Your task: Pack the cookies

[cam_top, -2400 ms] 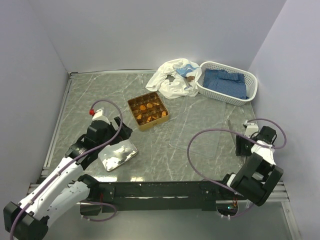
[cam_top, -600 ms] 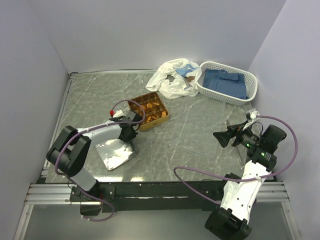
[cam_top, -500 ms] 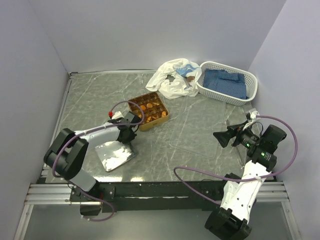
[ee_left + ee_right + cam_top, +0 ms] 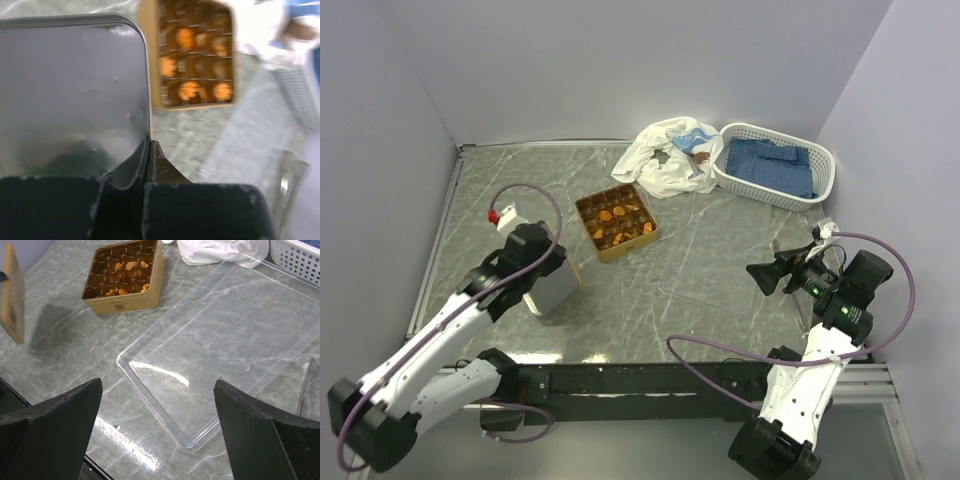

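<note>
Several orange-brown cookies (image 4: 605,214) lie in the compartments of the square golden tin (image 4: 632,243) at mid table; they also show in the left wrist view (image 4: 186,37) and right wrist view (image 4: 131,265). My left gripper (image 4: 556,272) is shut on the edge of the tin's lid (image 4: 552,290), which hangs tilted off the table, left of the tin. The lid's silver inside (image 4: 70,85) fills the left half of the left wrist view, with the jaws (image 4: 150,145) pinched on its rim. My right gripper (image 4: 760,275) hovers open at the right, nothing between its fingers (image 4: 55,425).
A clear plastic tray (image 4: 225,340) lies flat on the table under my right gripper. A white basket (image 4: 776,165) holding blue cloth stands at the back right, with a crumpled white bag (image 4: 670,155) beside it. Walls enclose the table.
My left gripper has shut on the lid's edge and lifted the lid off the table, drawing back to the left. The right arm has not moved in the last half second.
</note>
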Motion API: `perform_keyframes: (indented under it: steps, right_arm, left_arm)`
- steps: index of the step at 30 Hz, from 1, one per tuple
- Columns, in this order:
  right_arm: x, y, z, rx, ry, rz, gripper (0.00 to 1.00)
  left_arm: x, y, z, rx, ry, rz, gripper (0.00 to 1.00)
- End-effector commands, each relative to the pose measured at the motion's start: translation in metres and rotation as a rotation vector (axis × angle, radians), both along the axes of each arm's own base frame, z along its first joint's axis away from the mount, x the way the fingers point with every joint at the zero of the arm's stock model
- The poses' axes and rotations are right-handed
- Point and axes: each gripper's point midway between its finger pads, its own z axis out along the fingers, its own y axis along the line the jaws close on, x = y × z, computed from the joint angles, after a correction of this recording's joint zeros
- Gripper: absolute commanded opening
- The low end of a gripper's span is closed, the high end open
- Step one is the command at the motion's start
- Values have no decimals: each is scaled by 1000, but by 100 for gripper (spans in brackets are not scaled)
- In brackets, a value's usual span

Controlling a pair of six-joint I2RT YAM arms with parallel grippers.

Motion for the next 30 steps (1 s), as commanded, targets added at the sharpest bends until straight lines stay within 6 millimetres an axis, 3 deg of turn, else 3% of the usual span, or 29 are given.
perform_keyframes:
  steps: [1, 7, 8, 9, 14, 15, 17, 18, 21, 22, 23, 25, 26, 28, 29, 30]
  right_arm:
    - [2, 0, 13, -30, -49, 7, 100]
    - [0, 3, 15, -28, -52, 29, 100]
    - [-1, 5, 16, -26, -61, 41, 100]
    - [-2, 7, 17, -28, -66, 51, 100]
    - [-7, 24, 20, -15, -72, 140, 100]
    - [-8, 27, 22, -20, -74, 160, 100]
    - [-9, 42, 27, -26, -78, 233, 100]
    - [-6, 48, 34, -18, -92, 252, 100]
    - [-4, 73, 54, -3, -133, 334, 100]
    - [0, 77, 57, 0, -130, 345, 100]
    - [-6, 92, 69, 4, -147, 413, 100]
    - [1, 102, 75, 3, -135, 450, 100]
    - [-1, 111, 93, -33, -194, 497, 100]
    - [0, 116, 99, -89, -196, 532, 100]
    - [1, 117, 124, -210, -344, 567, 100]
    - [-9, 116, 119, -253, -311, 602, 100]
  left_arm:
    - [-11, -2, 57, -32, -180, -119, 1]
    - [-48, -44, 133, -190, -505, -473, 1]
    - [-61, -60, 148, -238, -591, -598, 1]
    - [-70, -63, 158, -247, -651, -647, 1]
    - [-106, -91, 174, -257, -824, -952, 1]
    - [-120, -100, 178, -274, -869, -1068, 1]
    - [-128, -108, 174, -301, -878, -1150, 1]
    - [-137, -111, 184, -333, -934, -1199, 1]
    - [-143, -117, 186, -406, -945, -1251, 1]
    - [-151, -117, 197, -425, -1016, -1285, 1]
    - [-150, -119, 197, -448, -1020, -1296, 1]
    - [-159, -118, 213, -513, -1070, -1320, 1]
    - [-156, -121, 213, -526, -1054, -1327, 1]
    - [-162, -123, 221, -528, -1050, -1385, 1]
    - [-156, -129, 210, -526, -958, -1400, 1]
    - [-153, -131, 204, -477, -948, -1423, 1]
